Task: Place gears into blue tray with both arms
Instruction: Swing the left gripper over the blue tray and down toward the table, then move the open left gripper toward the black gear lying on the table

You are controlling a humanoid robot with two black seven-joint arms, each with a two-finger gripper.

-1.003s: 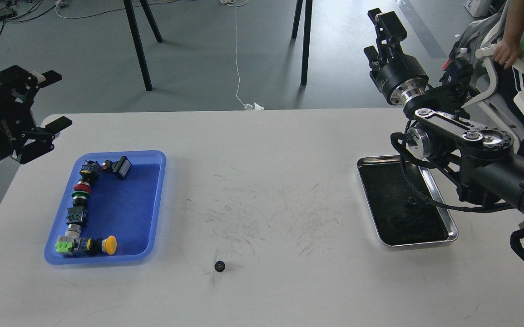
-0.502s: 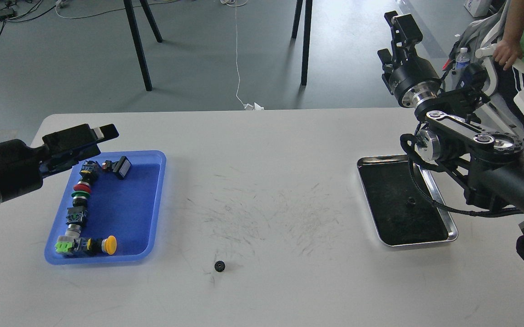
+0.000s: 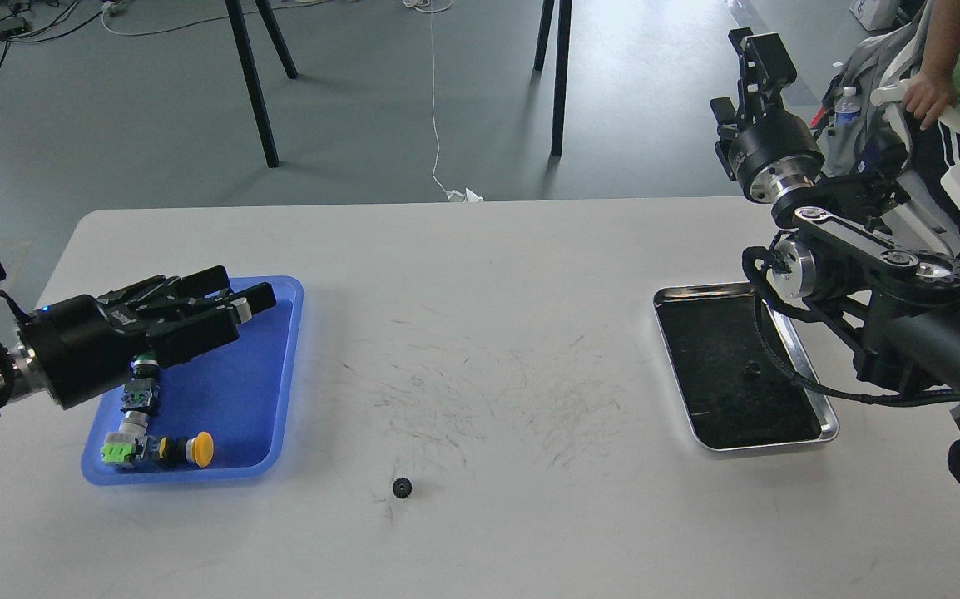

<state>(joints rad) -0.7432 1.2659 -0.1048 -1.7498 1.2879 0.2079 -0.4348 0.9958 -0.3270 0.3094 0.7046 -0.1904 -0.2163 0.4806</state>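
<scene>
White and scuffed with dark marks, the counter (image 3: 530,274) carries one small black gear (image 3: 402,487) near its front edge, lying alone and well apart from both trays. Toward the left edge sits the blue tray (image 3: 280,399), holding a row of coloured push-button switches (image 3: 155,449) along its left side. The left pincer (image 3: 243,306) reaches over the tray's far left part, though whether its fingers are together or apart I cannot tell. Near the right edge a steel tray (image 3: 817,391) with a dark bottom holds the second gear (image 3: 751,372). The right pincer (image 3: 756,54) is raised beyond the far right corner; its fingers are spread wide open.
</scene>
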